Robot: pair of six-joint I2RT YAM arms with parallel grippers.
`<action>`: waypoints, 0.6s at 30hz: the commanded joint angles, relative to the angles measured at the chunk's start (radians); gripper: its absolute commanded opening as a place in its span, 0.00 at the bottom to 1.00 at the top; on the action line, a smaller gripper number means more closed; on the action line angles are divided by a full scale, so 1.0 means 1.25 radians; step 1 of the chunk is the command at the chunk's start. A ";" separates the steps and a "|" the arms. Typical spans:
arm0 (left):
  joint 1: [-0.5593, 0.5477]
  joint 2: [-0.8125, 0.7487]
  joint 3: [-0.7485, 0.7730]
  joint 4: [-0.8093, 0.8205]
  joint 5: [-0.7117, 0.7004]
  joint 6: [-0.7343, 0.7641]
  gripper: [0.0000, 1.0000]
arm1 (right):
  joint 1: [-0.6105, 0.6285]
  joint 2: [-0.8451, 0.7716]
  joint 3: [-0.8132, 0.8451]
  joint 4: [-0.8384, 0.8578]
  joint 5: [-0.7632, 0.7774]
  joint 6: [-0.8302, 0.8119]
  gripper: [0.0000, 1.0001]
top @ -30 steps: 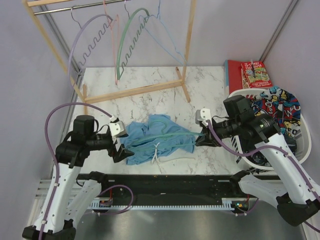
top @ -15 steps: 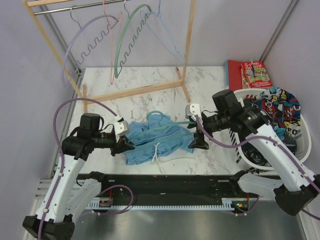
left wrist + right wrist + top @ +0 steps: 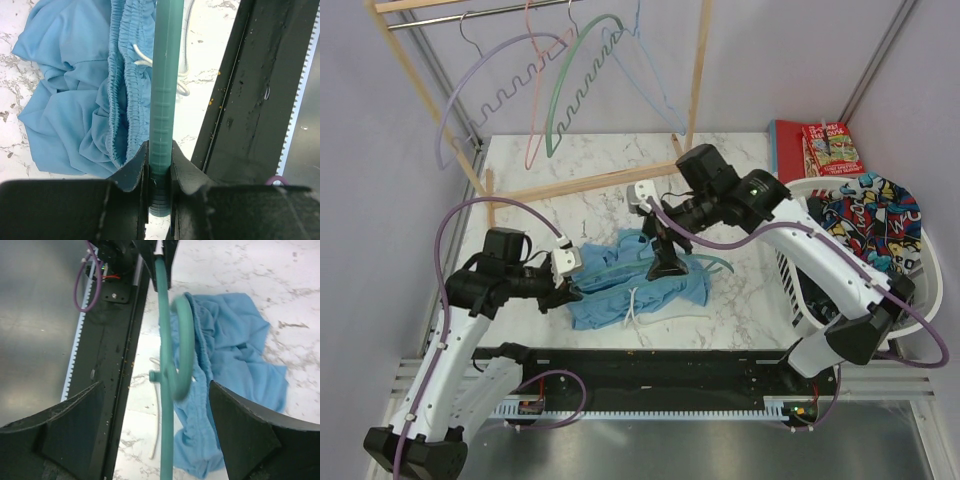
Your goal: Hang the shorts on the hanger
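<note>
Jaws of the left arm clamp one end of the hanger (image 3: 162, 75); its bar runs straight ahead along the shorts (image 3: 75, 90) heaped on the worktop (image 3: 740, 160). Jaws of the right arm hang wide apart over its hook (image 3: 182, 340). Farther right, the basket (image 3: 792, 290) holds printed clothes (image 3: 865, 215).

Robot lab staged for laundry — plain grey walls (image 3: 770, 60), wooden clothes rack (image 3: 585, 182) at 12 o'clock, white plastic basket (image 3: 788, 280) at 3 o'clock.
</note>
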 commanded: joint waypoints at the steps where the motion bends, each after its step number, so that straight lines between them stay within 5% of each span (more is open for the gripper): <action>1: -0.012 0.002 0.033 -0.003 -0.025 0.041 0.02 | 0.076 0.054 0.044 0.001 -0.002 0.059 0.87; 3: -0.013 0.001 0.033 -0.005 -0.030 0.043 0.02 | 0.105 0.078 0.041 0.017 0.024 0.061 0.79; 6: -0.017 -0.005 0.033 -0.005 -0.036 0.044 0.02 | 0.116 0.104 0.054 0.019 0.043 0.065 0.51; 7: -0.017 -0.007 0.033 -0.006 -0.039 0.044 0.02 | 0.118 0.116 0.057 0.019 0.060 0.064 0.30; 10: -0.018 -0.020 0.026 -0.008 -0.042 0.049 0.02 | 0.118 0.124 0.064 0.010 0.080 0.047 0.04; 13: -0.018 -0.025 0.017 -0.009 -0.050 0.051 0.03 | 0.117 0.114 0.059 0.000 0.096 0.030 0.00; 14: -0.018 -0.025 0.015 -0.011 -0.050 0.050 0.07 | 0.118 0.109 0.055 -0.002 0.119 0.025 0.00; 15: -0.019 -0.020 0.016 -0.008 -0.050 0.043 0.29 | 0.118 0.101 0.055 -0.008 0.129 0.016 0.00; 18: -0.017 -0.019 0.014 0.006 -0.084 0.001 0.57 | 0.115 0.071 0.049 -0.040 0.181 -0.029 0.00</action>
